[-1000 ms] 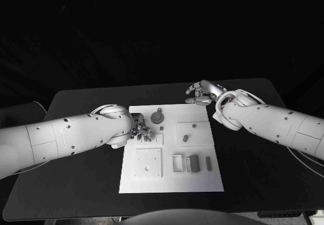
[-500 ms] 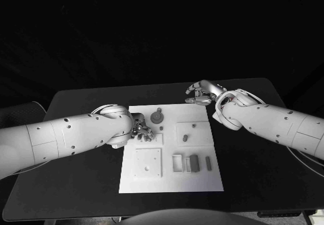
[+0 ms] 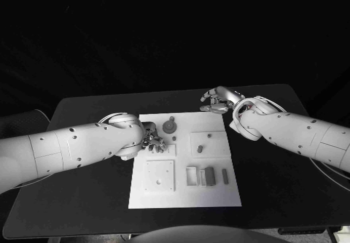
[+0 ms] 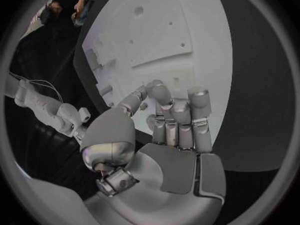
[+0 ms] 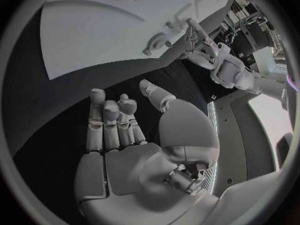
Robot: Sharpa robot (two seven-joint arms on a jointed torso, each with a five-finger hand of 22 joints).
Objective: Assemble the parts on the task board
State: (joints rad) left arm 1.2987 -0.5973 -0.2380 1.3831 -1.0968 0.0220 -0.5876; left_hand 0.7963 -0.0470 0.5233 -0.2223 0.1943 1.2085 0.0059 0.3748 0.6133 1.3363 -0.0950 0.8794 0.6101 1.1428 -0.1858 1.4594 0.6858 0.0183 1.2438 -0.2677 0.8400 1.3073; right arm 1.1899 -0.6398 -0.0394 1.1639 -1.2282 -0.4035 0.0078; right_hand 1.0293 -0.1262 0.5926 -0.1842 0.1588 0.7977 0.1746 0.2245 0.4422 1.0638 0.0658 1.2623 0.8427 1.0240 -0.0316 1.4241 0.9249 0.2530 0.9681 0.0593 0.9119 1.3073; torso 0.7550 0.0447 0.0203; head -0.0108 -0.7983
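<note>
Left hand (image 3: 151,141) curled over the task board (image 3: 185,197) at its left edge, grip unclear, probably seating a part; right hand (image 3: 219,100) parked off its far corner, loosely open, empty.

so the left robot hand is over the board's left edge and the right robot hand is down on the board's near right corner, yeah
Not quite. The left robot hand is at the left edge of the task board, but the right robot hand is at the board's far right corner, over the black table just beyond it, not the near one. The head view shows this.
</note>
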